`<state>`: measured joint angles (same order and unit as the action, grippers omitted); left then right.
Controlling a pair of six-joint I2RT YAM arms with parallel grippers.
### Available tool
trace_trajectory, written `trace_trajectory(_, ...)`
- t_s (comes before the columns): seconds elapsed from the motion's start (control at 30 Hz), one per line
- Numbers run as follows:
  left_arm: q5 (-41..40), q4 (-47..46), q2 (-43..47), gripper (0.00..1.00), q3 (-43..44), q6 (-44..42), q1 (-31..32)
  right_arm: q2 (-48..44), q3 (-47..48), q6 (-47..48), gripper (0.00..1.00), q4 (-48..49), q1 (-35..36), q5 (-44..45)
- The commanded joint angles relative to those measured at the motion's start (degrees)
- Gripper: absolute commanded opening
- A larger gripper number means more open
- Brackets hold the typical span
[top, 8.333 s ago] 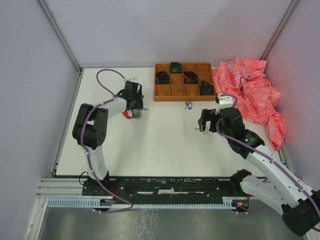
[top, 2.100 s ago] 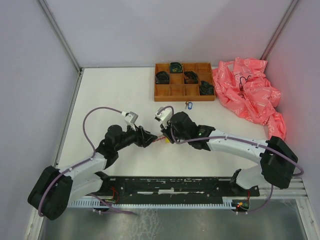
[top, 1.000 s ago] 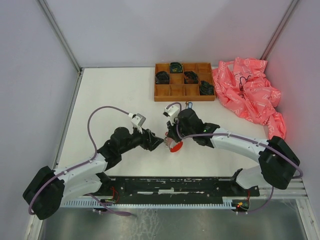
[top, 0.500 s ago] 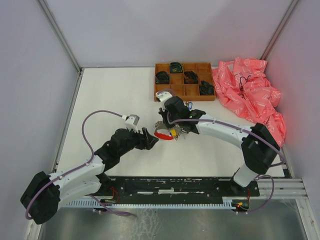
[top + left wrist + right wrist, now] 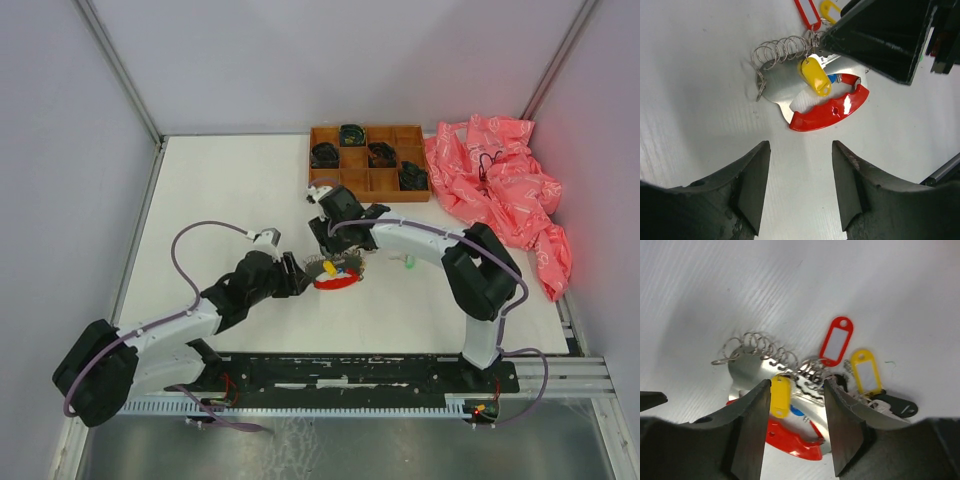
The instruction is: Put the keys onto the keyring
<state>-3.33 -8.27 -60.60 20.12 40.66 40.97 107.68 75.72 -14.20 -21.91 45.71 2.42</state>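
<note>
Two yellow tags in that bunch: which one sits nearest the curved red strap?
The plain yellow tag, just above the red strap in the right wrist view. The other yellow tag shows a white label window and lies beside the red tag.

One keyring (image 5: 812, 371): two yellow tags (image 5: 780, 396), one red tag (image 5: 836, 342), one black tag (image 5: 896, 408), one blue tag (image 5: 796, 411), one red strap (image 5: 832, 111). Four dark coils (image 5: 325, 155) in tray (image 5: 365, 197); one green-tagged key (image 5: 407, 262) near tray.
</note>
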Motion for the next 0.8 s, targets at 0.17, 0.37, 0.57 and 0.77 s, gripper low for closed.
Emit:
trace_trajectory(0.17, 5.27, -5.78, -7.60, 0.34, 5.06, 3.87, 0.16, 3.38, 6.37, 3.44, 0.69, -3.75, -9.76, -13.15)
trace_trajectory(0.37, 5.99, -7.36, -15.33, 0.31, 7.34, 3.66, -0.19, 5.17, 4.85, 3.09, 0.70, -6.02, -10.38, -15.66)
trace_trajectory(0.57, 7.62, -6.67, -22.41, 0.28, 9.73, 2.56, -3.88, 1.47, -4.73, 0.58, 0.67, -5.32, -9.59, -21.39)
trace_trajectory(0.77, 8.08, -4.91, -29.37, 0.26, 14.03, -0.98, -6.70, -5.52, -14.87, -2.76, 0.66, -2.46, -3.86, -24.70)
